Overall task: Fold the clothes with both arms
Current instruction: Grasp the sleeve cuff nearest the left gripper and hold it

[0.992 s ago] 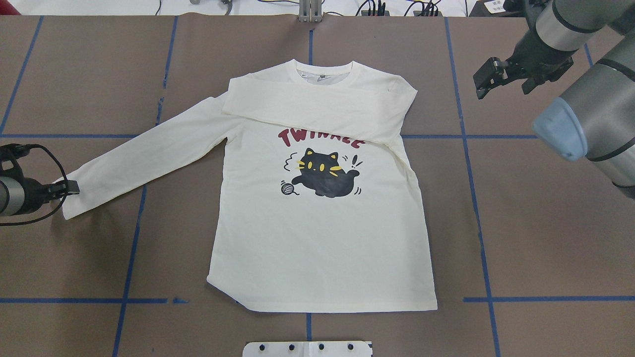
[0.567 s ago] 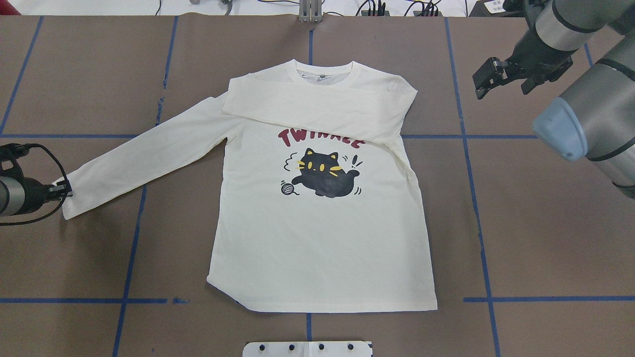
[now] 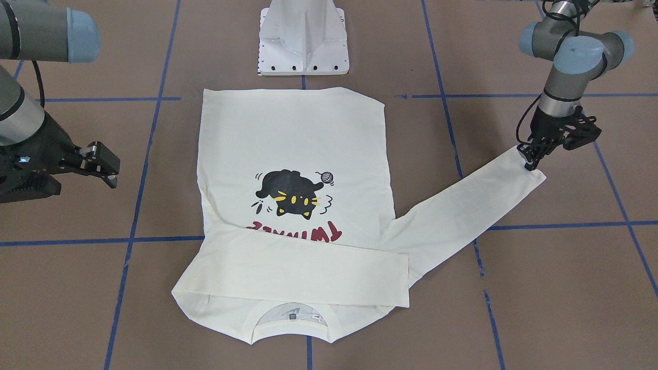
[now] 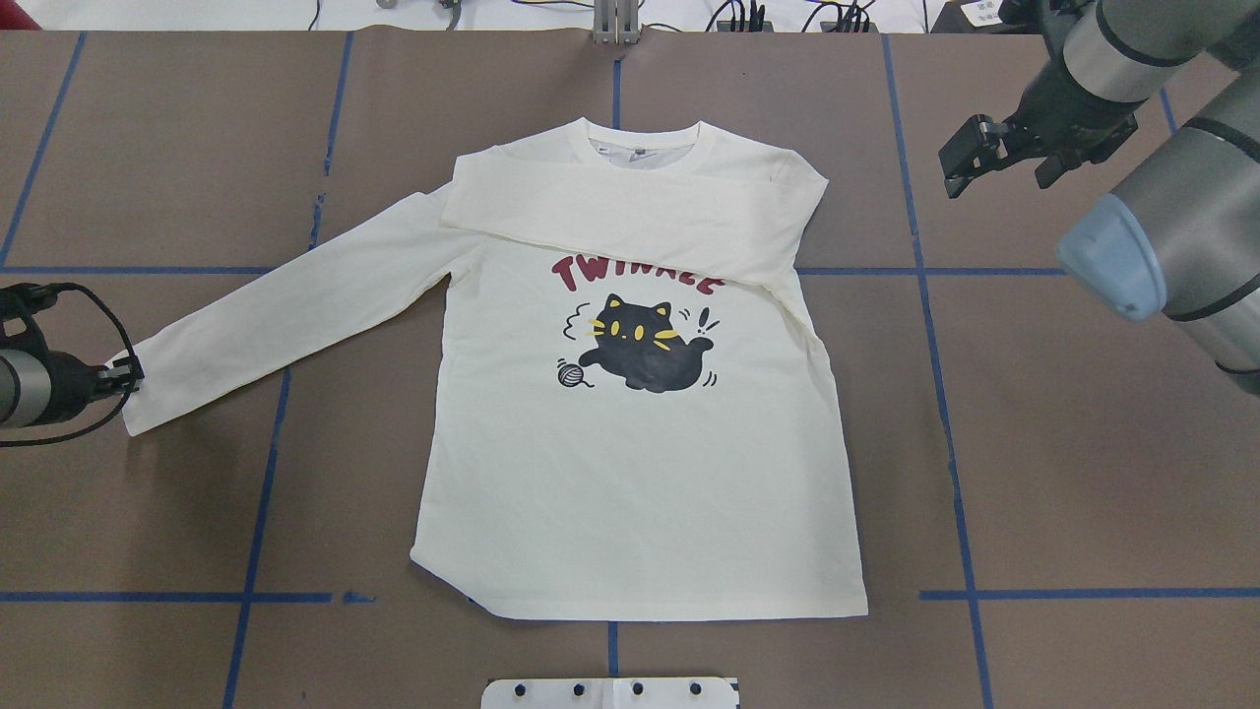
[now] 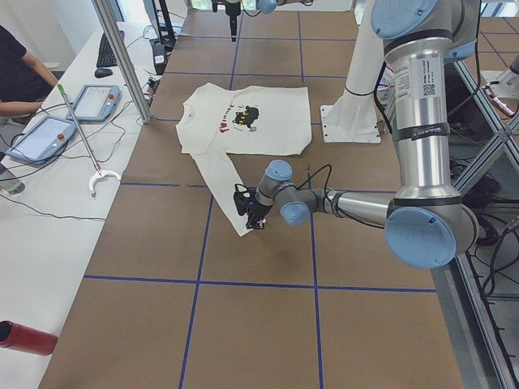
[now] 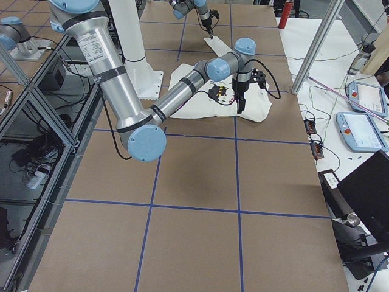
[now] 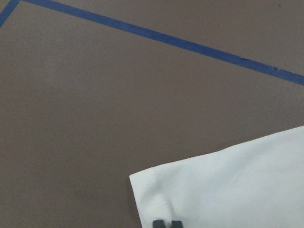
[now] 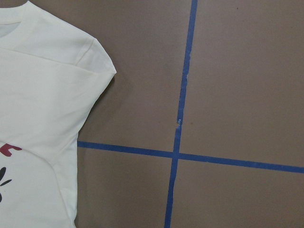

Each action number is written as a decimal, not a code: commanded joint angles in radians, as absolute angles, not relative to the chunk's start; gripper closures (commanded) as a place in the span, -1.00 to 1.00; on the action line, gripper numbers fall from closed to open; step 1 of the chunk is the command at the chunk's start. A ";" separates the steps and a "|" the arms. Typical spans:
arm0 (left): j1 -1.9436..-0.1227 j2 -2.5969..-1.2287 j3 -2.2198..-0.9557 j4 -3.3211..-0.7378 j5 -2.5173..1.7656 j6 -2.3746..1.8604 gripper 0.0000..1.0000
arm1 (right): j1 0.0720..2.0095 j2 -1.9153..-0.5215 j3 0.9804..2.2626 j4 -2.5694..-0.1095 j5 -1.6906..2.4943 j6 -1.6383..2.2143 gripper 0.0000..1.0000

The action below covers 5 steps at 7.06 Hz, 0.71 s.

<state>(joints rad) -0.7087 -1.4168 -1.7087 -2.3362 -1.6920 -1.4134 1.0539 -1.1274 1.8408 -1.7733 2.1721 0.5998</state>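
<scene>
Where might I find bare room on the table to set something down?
Overhead view: bare table right of the shirt, below the right claw, and left of its hem, below the sleeve. Crowded at the cuff, which the left claw grips.

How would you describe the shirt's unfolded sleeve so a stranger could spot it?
On the brown table gridded with blue tape lies a cream-white long-sleeved T-shirt with a black cat print. Its folded sleeve crosses the chest; the outstretched sleeve alone reaches sideways, cuff pinched by the left arm's black claw.
</scene>
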 commanded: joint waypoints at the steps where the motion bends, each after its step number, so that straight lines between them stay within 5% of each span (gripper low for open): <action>1: -0.709 -1.417 -1.709 -2.333 -1.690 -1.405 -0.32 | 1.054 -1.127 1.841 -1.773 2.172 0.600 -1.00; 2: -0.709 -1.417 -1.709 -2.333 -1.692 -1.404 -0.75 | 1.054 -1.127 1.841 -1.773 2.172 0.600 -1.00; 5: -0.709 -1.416 -1.701 -2.332 -1.689 -1.405 -0.83 | 1.054 -1.129 1.842 -1.773 2.172 0.600 -1.00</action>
<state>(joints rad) -0.7087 -1.4161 -1.7058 -2.3319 -1.6896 -1.4051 1.0539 -1.1285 1.8412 -1.7733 2.1721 0.5998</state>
